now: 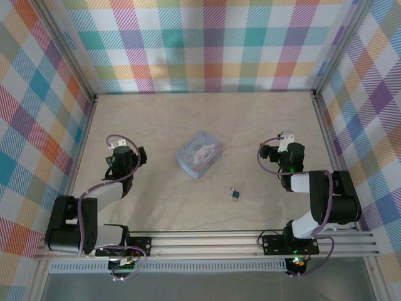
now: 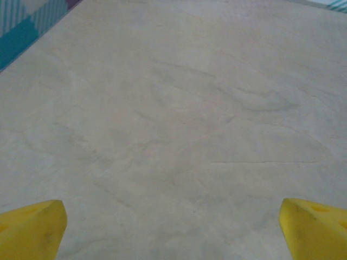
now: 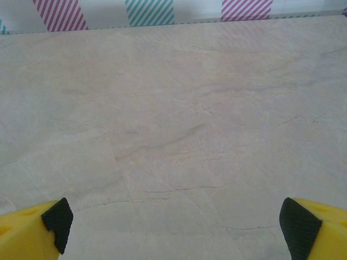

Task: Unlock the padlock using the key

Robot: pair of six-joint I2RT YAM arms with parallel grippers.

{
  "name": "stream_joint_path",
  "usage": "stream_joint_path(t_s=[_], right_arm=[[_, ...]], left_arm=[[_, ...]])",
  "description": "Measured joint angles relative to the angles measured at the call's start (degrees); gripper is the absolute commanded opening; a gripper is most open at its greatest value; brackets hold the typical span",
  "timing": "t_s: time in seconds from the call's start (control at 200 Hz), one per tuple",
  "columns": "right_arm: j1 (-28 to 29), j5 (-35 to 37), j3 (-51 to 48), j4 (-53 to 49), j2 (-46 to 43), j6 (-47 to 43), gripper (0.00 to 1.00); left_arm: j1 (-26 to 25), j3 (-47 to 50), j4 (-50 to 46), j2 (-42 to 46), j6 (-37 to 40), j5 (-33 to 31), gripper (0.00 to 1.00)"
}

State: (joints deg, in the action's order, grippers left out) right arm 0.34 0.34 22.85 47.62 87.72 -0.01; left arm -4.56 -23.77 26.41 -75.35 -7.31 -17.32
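on the pale marble-patterned table [image 1: 156, 119], a light-blue cartoon-printed tin box [image 1: 199, 153] sits mid-scene, and the tiny dark blue-teal padlock [image 1: 235, 195] lies just to its right and nearer the arm bases, apart from the tin. a silvery glint at the padlock's far end could be its shackle or the small silvery key; it is too small to tell which. the padlock looks light, rigid and smooth, likely to skid or spin when nudged, so a pinch across the flat sides of its body seems the safest hold, leaving the keyhole end clear. the left gripper [image 2: 173, 230], well left of the tin, hangs over bare table with its yellow fingertips [image 2: 32, 227] spread wide, holding nothing. the right gripper [image 3: 173, 227], right of the padlock and farther back, hangs likewise, jaws fully apart and empty.
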Motion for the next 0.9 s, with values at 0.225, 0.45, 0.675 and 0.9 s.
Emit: stream_joint_path(t_s=[0.225,0.45,0.675,0.9], right_arm=[[0.0,0.0,0.0,-0.1,0.0,0.0,1.0],[0.0,0.0,0.0,-0.1,0.0,0.0,1.0],[0.0,0.0,0.0,-0.1,0.0,0.0,1.0],[0.0,0.0,0.0,-0.1,0.0,0.0,1.0]], left_arm=[[0.0,1.0,10.9,-5.6,4.3,4.7,1.0],[0.0,3.7,20.3,-13.7,5.9,6.8,1.0],[0.0,1.3,20.3,-14.2,6.3,6.8,1.0],[0.0,1.3,20.3,-14.2,6.8,6.8,1.0]])
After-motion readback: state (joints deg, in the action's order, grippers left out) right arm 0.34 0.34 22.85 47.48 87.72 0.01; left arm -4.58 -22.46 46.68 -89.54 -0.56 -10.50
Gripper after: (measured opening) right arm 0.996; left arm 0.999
